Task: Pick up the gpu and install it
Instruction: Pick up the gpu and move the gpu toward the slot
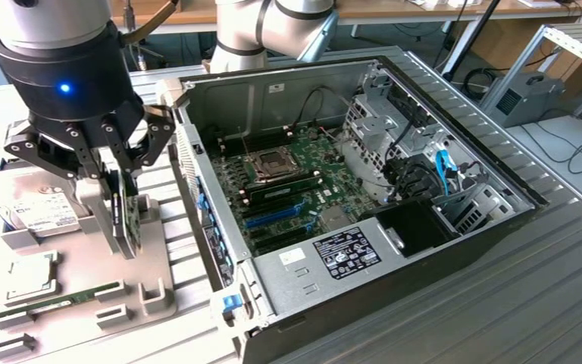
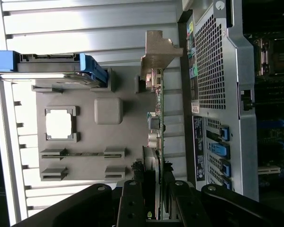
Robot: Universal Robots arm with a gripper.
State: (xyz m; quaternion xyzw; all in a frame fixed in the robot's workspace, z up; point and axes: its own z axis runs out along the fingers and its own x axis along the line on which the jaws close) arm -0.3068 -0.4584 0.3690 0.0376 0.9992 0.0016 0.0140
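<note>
The gpu point(image 1: 122, 220) is a thin dark card standing on edge over the grey fixture plate point(image 1: 89, 265), on the exterior view's left of the open computer case point(image 1: 493, 220). My gripper point(image 1: 121, 186) comes down from above, shut on the card's upper edge with a finger on each face. In the wrist view the gpu point(image 2: 157, 127) runs edge-on away from my gripper point(image 2: 155, 208), and its silver bracket point(image 2: 158, 52) is at the far end. Whether its lower edge still touches the fixture I cannot tell.
On the fixture lie a hard drive point(image 1: 33, 205), a square processor point(image 1: 28, 277) and a green memory stick point(image 1: 48, 303). Inside the case, the motherboard point(image 1: 291, 182) shows blue expansion slots point(image 1: 270, 216). The case's perforated rear panel point(image 2: 217, 94) stands close beside the card.
</note>
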